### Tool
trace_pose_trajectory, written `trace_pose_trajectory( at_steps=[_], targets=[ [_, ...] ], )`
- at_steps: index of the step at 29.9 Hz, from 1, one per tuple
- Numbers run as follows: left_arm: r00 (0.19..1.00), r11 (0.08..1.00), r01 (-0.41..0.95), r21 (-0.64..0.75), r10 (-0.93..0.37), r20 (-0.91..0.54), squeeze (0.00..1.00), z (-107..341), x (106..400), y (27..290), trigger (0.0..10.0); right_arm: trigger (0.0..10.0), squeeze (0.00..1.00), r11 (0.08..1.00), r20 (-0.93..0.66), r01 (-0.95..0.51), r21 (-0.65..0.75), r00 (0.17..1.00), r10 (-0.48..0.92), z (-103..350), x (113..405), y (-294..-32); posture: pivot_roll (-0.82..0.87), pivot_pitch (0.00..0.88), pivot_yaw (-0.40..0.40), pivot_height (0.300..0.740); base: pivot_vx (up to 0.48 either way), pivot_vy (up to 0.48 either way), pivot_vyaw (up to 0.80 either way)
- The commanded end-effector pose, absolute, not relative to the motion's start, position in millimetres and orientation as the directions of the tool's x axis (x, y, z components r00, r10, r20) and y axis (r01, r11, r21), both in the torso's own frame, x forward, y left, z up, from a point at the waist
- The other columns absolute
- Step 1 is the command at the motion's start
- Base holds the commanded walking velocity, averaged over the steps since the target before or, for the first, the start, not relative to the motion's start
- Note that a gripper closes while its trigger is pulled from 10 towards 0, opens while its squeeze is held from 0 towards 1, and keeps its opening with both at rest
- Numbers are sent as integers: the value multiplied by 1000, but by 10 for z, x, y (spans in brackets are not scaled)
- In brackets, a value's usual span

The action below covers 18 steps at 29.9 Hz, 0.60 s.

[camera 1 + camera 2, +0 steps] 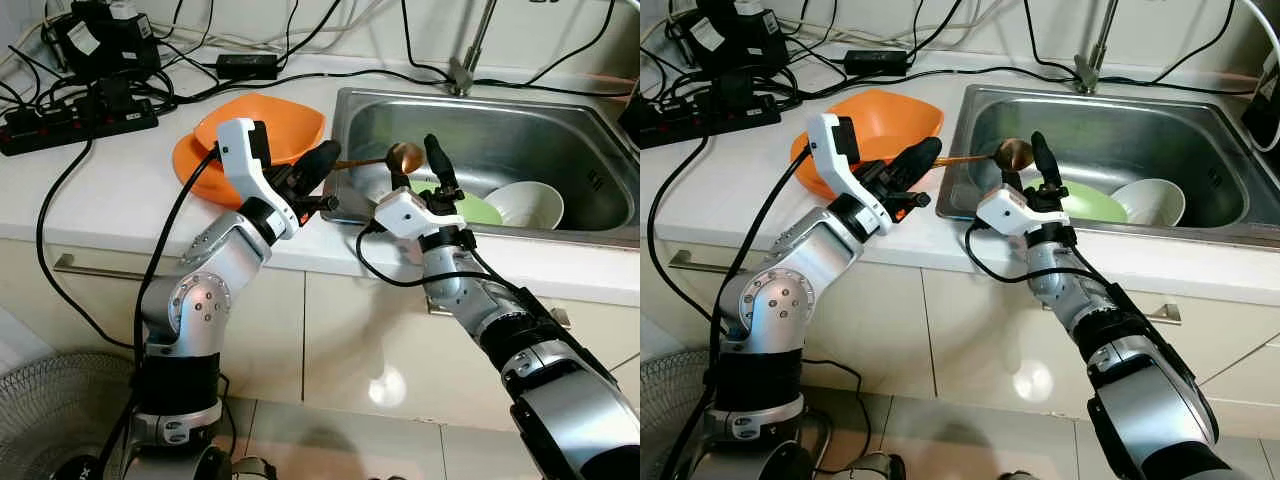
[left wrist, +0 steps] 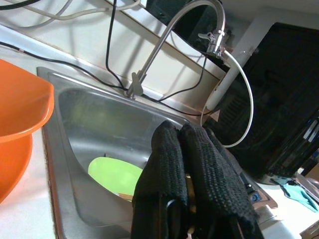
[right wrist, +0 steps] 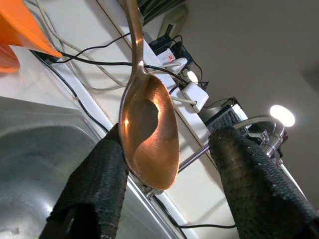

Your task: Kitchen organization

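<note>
Meanwhile, the left claw (image 1: 318, 172) pinched the handle of a copper spoon (image 1: 404, 156) at the sink (image 1: 590, 225) rim, its bowl held over the basin. The right claw (image 1: 420, 160) stood spread, one finger touching the spoon bowl. Orange plates (image 1: 260, 125) lay on the desk (image 1: 90, 190); a green plate (image 1: 478, 209) and a white bowl (image 1: 530, 205) sat in the sink.
</note>
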<state>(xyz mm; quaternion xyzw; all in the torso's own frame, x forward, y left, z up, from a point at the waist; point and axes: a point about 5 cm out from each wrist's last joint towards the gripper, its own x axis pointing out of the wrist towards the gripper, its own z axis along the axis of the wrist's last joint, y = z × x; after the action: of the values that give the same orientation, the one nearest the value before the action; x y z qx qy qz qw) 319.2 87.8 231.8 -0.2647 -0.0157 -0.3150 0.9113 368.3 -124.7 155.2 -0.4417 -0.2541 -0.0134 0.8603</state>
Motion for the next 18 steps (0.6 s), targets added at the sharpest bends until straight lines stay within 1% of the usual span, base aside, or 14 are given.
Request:
trace_pose_trajectory(
  at_steps=[1,12,18],
  targets=[
    [810,673,568,-473,-558,178,0,2303,3179,905,10000,0,0,608,474,273,-746,858,197,1640,3717,-1251,175,43,28,740,0,0,0],
    [813,673,560,-483,-558,164,0,2282,3198,890,10000,0,0,617,473,260,-743,856,209,1625,3707,-1190,172,18,37,740,0,0,0],
    [826,684,539,-492,-543,151,0,2267,3219,903,10000,0,0,618,473,261,-742,856,207,1622,3706,-1194,174,24,35,740,0,0,0]
  ],
)
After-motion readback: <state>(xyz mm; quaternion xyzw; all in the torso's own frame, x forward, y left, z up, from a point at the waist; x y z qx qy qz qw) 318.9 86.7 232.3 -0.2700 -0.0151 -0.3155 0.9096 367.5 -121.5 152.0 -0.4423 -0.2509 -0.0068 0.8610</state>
